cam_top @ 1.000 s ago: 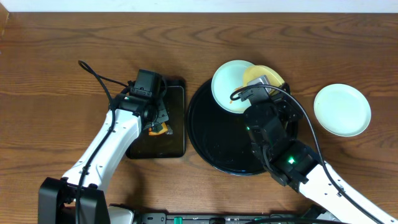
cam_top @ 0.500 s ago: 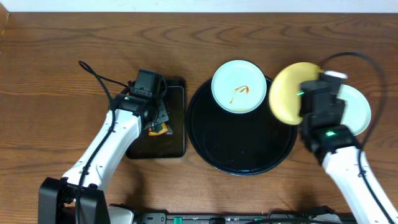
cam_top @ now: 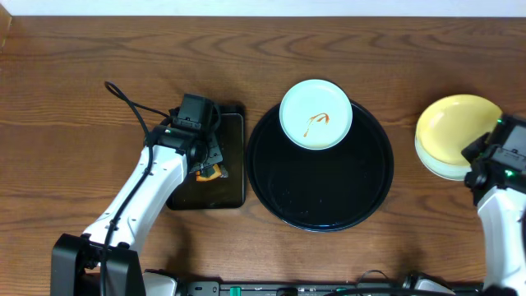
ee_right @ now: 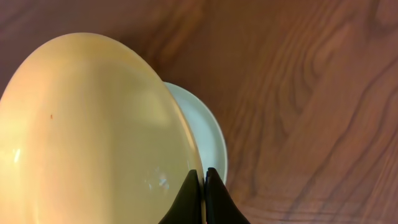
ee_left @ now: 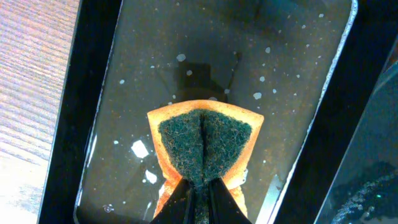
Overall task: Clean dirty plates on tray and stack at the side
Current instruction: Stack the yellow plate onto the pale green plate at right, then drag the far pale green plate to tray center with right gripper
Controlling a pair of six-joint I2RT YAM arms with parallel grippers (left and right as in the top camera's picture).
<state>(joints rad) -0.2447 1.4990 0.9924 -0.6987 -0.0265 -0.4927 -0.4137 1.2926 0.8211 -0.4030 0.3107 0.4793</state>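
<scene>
A mint-blue plate (cam_top: 316,114) with an orange-brown squiggle lies at the far edge of the round black tray (cam_top: 320,197). My right gripper (ee_right: 201,177) is shut on the rim of the pale yellow plate (cam_top: 457,123), tilted over a clean mint-blue plate (cam_top: 436,167) on the table at the right; that plate also shows in the right wrist view (ee_right: 205,137) under the yellow plate (ee_right: 93,130). My left gripper (ee_left: 200,186) is shut on an orange sponge with a green pad (ee_left: 204,143), over the small rectangular tray.
The small black rectangular tray (cam_top: 234,181) with wet droplets sits left of the round tray. A black cable (cam_top: 127,103) runs over the table by the left arm. The table's far edge (cam_top: 263,18) meets a white wall.
My right gripper has carried the yellow plate from the round tray's far right rim to the right, over the clean mint plate. The left arm has not moved.
</scene>
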